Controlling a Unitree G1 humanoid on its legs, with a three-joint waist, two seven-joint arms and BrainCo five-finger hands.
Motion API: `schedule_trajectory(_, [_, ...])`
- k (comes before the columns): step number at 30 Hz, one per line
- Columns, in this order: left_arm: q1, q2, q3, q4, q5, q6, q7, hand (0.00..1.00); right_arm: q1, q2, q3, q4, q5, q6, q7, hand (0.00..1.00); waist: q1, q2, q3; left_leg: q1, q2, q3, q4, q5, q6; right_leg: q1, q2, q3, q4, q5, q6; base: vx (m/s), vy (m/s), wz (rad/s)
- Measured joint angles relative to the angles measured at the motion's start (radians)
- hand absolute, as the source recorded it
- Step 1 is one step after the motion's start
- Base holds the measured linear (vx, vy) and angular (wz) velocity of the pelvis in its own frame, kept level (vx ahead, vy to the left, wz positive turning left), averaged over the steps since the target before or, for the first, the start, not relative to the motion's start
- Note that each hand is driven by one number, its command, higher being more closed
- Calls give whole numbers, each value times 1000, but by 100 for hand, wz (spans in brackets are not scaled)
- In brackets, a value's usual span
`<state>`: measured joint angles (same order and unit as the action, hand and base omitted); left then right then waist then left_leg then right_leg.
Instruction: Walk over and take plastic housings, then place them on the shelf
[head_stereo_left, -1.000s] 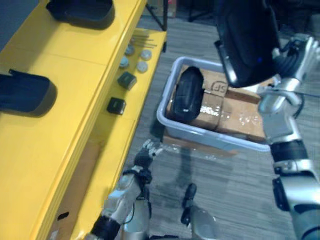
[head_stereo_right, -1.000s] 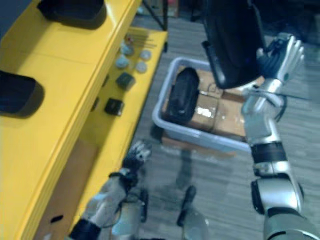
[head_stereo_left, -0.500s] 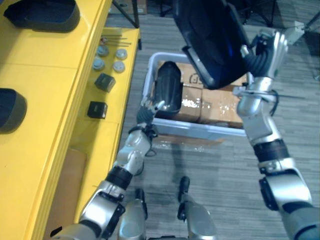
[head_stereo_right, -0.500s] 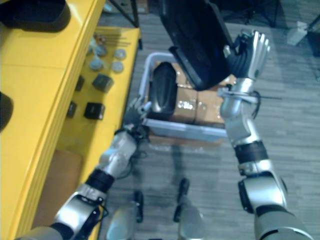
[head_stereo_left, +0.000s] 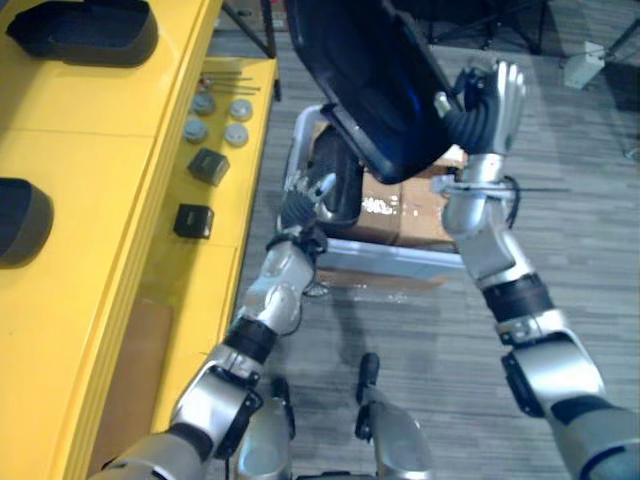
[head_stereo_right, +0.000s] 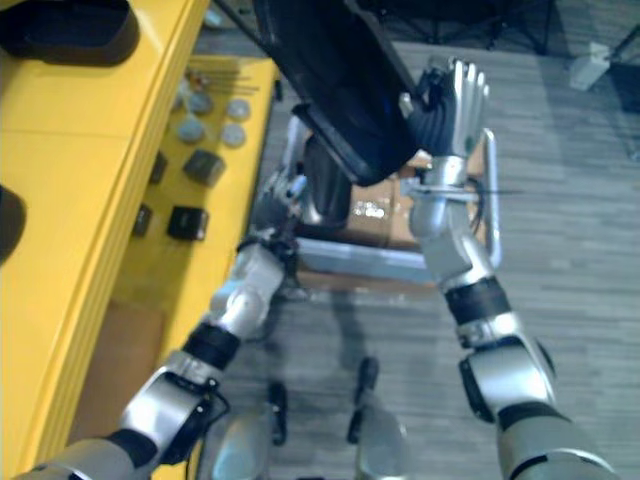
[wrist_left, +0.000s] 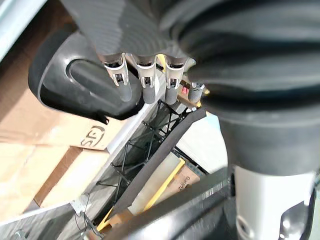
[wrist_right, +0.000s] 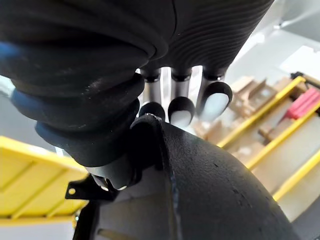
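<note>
The robot's right hand is lifted high with the wrist bent back. Its fingers stand straight up past the rim of a large black raised housing. The rim is caught at the palm, so the hand grips it there; the thumb is in front of the plastic. The raised housing hangs in the air over a grey bin that stands on the floor, just right of the yellow shelf.

The left arm stretches forward, and the left hand is at the bin's near left corner. Its fingers are loose and straight, holding nothing. Their dark tips are in front of a second housing, which lies in the bin on cardboard boxes. Whether they touch it cannot be told.

Two more housings sit on the shelf's top level, well apart. Small dark blocks and grey discs lie on a lower level.

Compared with half a second ago, the raised housing and right hand have swung left, toward the shelf. The left hand has crept up from the bin's outer wall to its rim; a second ago it hung low beside the shelf.

The raised housing's top is cut off at the head views' upper edge. It also covers much of the second housing there.
</note>
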<state>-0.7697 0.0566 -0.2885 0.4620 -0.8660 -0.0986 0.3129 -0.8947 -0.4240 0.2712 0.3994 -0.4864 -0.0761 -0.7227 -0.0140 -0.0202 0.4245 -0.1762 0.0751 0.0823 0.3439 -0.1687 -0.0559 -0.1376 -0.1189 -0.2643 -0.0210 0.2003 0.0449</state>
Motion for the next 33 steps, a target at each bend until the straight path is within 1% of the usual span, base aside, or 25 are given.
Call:
schedule_trajectory(6, [-12,-13,-11,0,1,-4,25,0,-2,24,43,2,0,-32,0,100,0,3,3,0,0,2,-2,0,0,-1,0,1,0,0,0,-23,32,-1])
schedule_trajectory(9, [-13,-19,-13,0,1,-4,33,0,-2,38,66,3,-1,-38,1,100,0,4,3,0,0,2,-2,0,0,-1,0,1,-1,0,0,-4,13,0])
schedule_trajectory(13, [-15,-26,-39,1,2,-8,40,0,-2,64,108,5,-2,-73,1,100,1,4,3,0,-1,2,-3,0,0,-1,0,0,-2,0,0,0,0,0])
schedule_trajectory(17, [-24,-26,-39,19,2,-11,59,0,-2,84,123,5,1,-93,1,100,1,4,3,0,-1,2,-3,0,0,-1,0,1,-3,0,-1,0,0,0])
schedule_trajectory(19, [-24,-27,-39,31,1,-22,67,0,-1,93,134,3,1,-106,2,100,1,4,3,0,-1,4,-3,0,0,-1,0,2,-4,1,-1,0,0,0])
schedule_trajectory(20, [-24,-28,-39,36,1,-31,77,100,3,104,135,0,1,-111,3,100,0,4,3,0,0,5,-3,0,0,-1,0,3,-7,2,-3,0,0,0])
schedule_trajectory(22, [-24,-28,-39,42,1,-42,101,100,18,118,135,-10,3,-113,5,100,0,4,3,0,0,7,-3,0,0,-1,1,5,-8,3,-3,0,0,0])
schedule_trajectory(24, [-24,-39,-38,55,1,-83,135,100,65,129,134,-58,13,-113,8,100,0,4,3,1,0,8,-4,-1,-1,-1,1,9,-9,3,-2,0,0,0])
schedule_trajectory(25, [-24,-42,-38,57,1,-93,145,100,75,133,134,-68,15,-113,8,100,0,3,3,1,0,10,-4,-1,-1,-2,1,12,-9,4,-2,0,0,-4])
schedule_trajectory(27, [-24,-58,-33,64,0,-151,168,100,114,147,129,-107,48,-113,9,100,-1,1,5,1,0,12,-4,-1,-1,-2,1,16,-12,7,-2,0,0,-4])
schedule_trajectory(28, [-24,-63,-29,64,0,-166,173,100,123,148,128,-117,54,-113,9,100,-1,0,7,2,0,12,-4,-1,-1,-2,1,17,-12,7,-2,0,0,0])
schedule_trajectory(30, [-24,-70,5,64,-3,-222,184,100,162,153,128,-142,64,-113,12,100,-3,-4,12,1,1,14,-4,-1,-1,-2,2,18,-15,9,-4,0,0,-3])
schedule_trajectory(32, [-24,-62,13,64,-17,-258,184,100,196,155,133,-151,71,-113,17,100,-3,-4,12,1,2,15,-4,-1,-2,-2,3,20,-19,11,-4,0,0,-5])
schedule_trajectory(33, [-25,-63,18,64,-26,-267,183,100,208,157,137,-151,71,-113,24,100,-3,-4,12,1,2,15,-5,-1,-2,-2,3,20,-20,12,-4,-11,15,-3])
